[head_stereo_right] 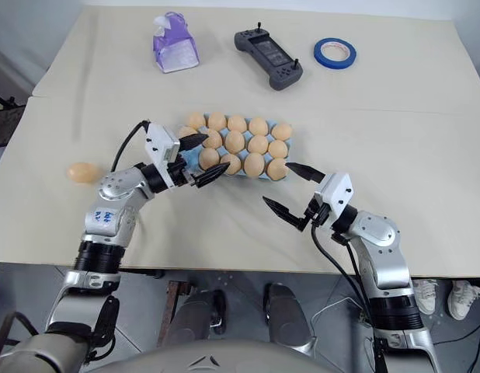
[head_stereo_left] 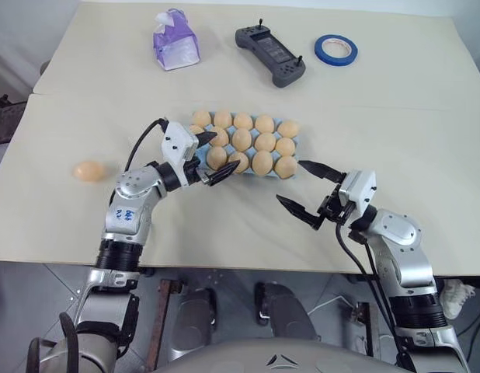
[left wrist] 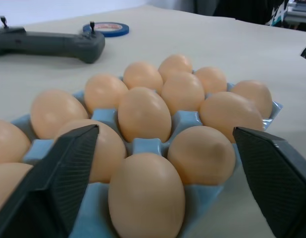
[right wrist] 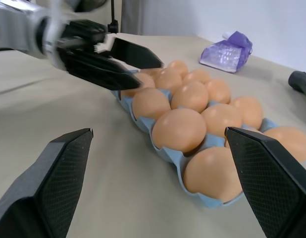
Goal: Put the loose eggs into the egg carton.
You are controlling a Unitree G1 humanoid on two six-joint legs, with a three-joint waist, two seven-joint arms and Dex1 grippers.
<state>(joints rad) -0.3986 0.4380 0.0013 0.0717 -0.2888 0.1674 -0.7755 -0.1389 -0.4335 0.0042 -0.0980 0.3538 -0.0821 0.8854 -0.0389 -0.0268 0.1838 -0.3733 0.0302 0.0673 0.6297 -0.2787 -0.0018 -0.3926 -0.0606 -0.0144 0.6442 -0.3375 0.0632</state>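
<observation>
Left hand open, empty, at carton's near-left corner, so no egg in transit | right hand open, waiting beside carton | carton nearly full | last egg loose on bench, far left.

No readable words, brand names or signs appear anywhere on the table or its objects. One marking is a small blue scribble, perhaps digits, on the silver casing of the robot's left arm; it is too small to make out.
</observation>
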